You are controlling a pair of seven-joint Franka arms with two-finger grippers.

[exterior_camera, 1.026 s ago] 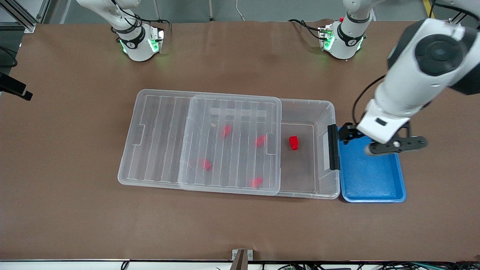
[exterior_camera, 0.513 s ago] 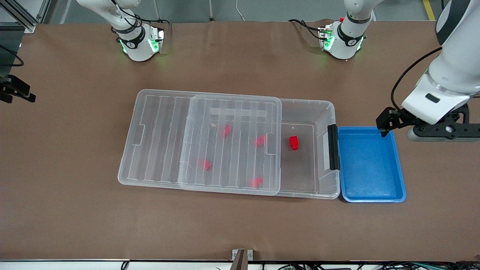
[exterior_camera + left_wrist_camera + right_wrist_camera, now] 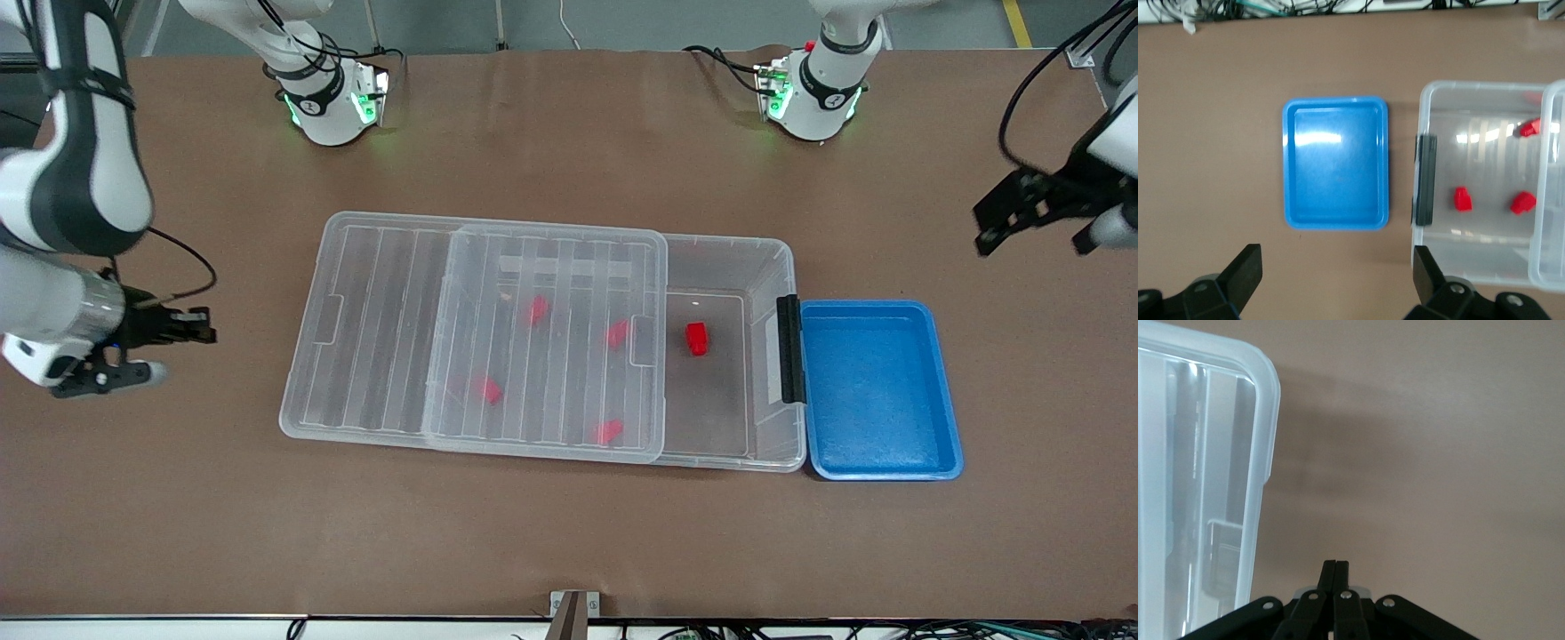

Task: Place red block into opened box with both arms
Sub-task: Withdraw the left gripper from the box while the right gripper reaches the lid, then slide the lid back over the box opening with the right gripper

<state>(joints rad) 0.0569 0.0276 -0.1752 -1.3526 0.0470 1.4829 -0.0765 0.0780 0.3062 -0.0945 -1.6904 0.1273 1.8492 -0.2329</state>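
The red block point(image 3: 697, 339) was seen lying on the floor of the box point(image 3: 772, 267), in the uncovered end near the black latch point(image 3: 789, 348), a little past the middle of the front view toward the left arm's end of the table. It was held by neither gripper and was well apart from both.

The left gripper point(image 3: 1031, 236) was found in the upper part of the front view at the frame's edge, over bare table at the left arm's end, with its fingers spread wide and nothing between them. In the left wrist view the red block point(image 3: 1463, 199) was shown in the box's open end, with the left gripper point(image 3: 1336, 267) well clear of it.

The right gripper point(image 3: 204, 325) was found at mid-height by the opposite frame edge, over bare table at the right arm's end, with its fingers pressed together on nothing. In the right wrist view the right gripper point(image 3: 1336, 570) was seen apart from a corner of the clear plastic.

The rest of the box was covered by the ribbed clear lid point(image 3: 569, 373), and four paler red blocks point(image 3: 537, 309) were seen through it. A blue tray point(image 3: 876, 391) was set just beside the latch end.

Small marks on the arm bases point(image 3: 329, 102) were too small to be read
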